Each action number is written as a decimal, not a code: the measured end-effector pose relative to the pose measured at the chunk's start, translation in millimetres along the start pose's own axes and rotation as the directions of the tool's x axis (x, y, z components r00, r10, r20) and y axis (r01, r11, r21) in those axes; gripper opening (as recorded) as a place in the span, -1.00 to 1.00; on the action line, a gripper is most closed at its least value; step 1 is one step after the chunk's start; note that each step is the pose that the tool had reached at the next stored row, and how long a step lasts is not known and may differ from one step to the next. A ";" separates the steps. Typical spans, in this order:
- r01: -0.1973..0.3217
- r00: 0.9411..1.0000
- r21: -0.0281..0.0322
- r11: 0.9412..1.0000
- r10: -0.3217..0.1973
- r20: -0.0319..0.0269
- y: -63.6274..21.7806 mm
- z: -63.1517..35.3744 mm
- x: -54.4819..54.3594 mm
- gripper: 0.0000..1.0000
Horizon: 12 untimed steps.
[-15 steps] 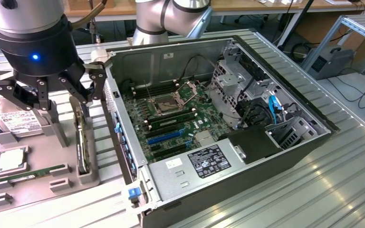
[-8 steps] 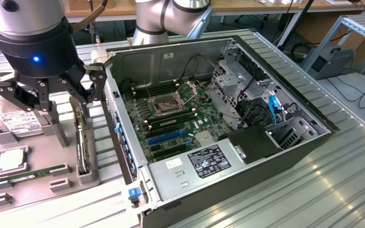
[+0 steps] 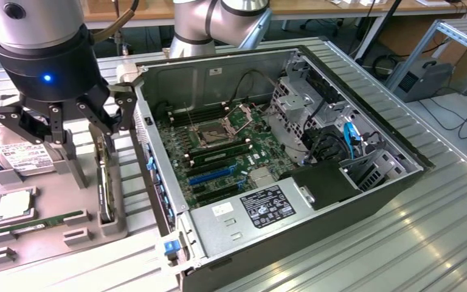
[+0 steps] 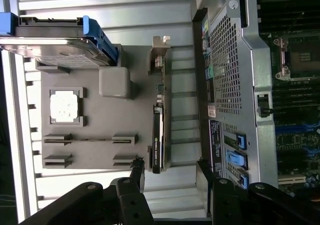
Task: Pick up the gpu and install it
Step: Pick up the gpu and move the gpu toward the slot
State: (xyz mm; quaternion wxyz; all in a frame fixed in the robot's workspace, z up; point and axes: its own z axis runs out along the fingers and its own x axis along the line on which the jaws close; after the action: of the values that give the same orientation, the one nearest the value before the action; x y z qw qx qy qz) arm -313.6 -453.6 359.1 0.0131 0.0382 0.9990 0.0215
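Approach step: pincer [image 3: 63, 131] fully spread, empty, over gpu [image 3: 102, 182] standing on edge in grey holder [image 3: 63, 194] beside computer case [image 3: 217, 73]; grasp, by judgement, needs fingers straddling thin card squarely.

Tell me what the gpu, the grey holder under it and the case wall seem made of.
The gpu: dark, slightly glossy face, probably plastic over circuit board; its silvery bracket looks like bare sheet metal. The grey holder: even matte grey, likely moulded or printed plastic. The case wall: dull silver, punched with holes, so sheet metal.
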 end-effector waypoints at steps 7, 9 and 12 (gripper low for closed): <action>0.000 1.000 0.000 1.000 0.000 0.000 -0.1 2.8 0.1 0.08; 0.000 1.000 0.000 1.000 0.000 0.000 -0.2 3.6 0.1 0.08; 0.000 1.000 0.000 1.000 0.000 0.000 -0.4 8.2 0.2 0.08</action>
State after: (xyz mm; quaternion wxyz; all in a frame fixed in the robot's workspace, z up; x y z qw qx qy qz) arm -313.6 -453.6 350.9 0.0131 0.0382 0.9990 0.0215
